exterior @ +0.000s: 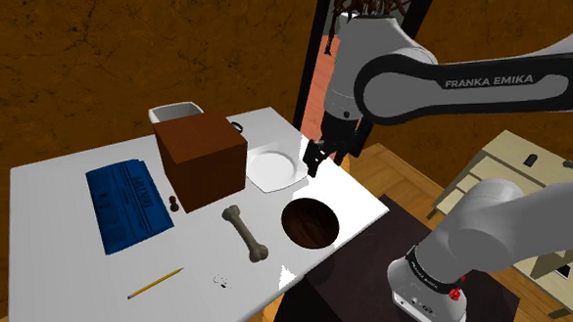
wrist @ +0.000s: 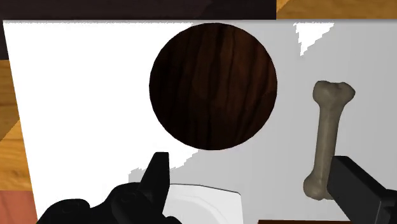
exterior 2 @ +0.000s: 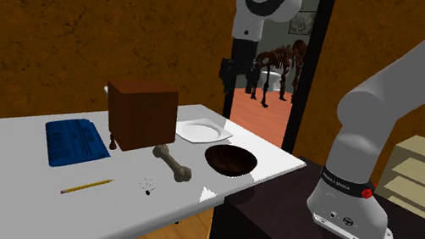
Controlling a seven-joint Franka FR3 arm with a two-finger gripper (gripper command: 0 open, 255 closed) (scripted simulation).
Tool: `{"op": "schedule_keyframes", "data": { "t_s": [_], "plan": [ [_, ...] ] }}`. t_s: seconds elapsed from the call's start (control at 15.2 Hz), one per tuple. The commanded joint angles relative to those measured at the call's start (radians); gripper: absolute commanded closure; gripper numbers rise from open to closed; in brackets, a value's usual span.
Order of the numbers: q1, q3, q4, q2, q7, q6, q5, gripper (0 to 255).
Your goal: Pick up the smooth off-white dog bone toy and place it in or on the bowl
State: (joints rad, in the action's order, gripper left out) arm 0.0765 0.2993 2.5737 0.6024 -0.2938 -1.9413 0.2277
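A pale beige dog bone toy (exterior: 245, 232) (exterior 2: 173, 163) lies flat on the white table (exterior: 63, 261), between a brown box and a dark wooden bowl (exterior: 310, 224) (exterior 2: 231, 160). Nothing is in the bowl, which sits near the table edge closest to the stand. My black gripper (exterior: 321, 164) (exterior 2: 227, 82) hangs open well above the table, over the white plate and bowl area. In the wrist view the bowl (wrist: 213, 86) lies ahead of the gripper (wrist: 254, 184), its fingers (wrist: 156, 178) stand wide apart and empty, and the bone (wrist: 327, 140) lies beside the bowl, by one finger.
A tall brown box (exterior: 201, 158) stands mid-table, with a white plate (exterior: 273, 168) beside it and a white container (exterior: 175, 112) behind. A blue book (exterior: 127, 202), a pencil (exterior: 155, 283) and two small objects lie toward the shoulder view's left. A doorway opens behind the table.
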Motion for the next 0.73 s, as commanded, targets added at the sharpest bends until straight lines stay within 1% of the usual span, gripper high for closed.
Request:
{"op": "schedule_keyframes", "data": {
  "t_s": [0.0, 0.2, 0.4, 0.53, 0.66],
  "plan": [
    [0.005, 0.039, 0.003, -0.054, -0.030, -0.070, 0.007, 0],
    [0.009, 0.100, 0.005, -0.147, -0.081, -0.181, 0.006, 0],
    [0.003, 0.164, -0.007, -0.255, -0.142, -0.289, -0.016, 0],
    [-0.006, 0.205, -0.022, -0.335, -0.193, -0.359, -0.048, 0],
    [-0.018, 0.245, -0.044, -0.420, -0.254, -0.424, -0.099, 0]
  ]
}}
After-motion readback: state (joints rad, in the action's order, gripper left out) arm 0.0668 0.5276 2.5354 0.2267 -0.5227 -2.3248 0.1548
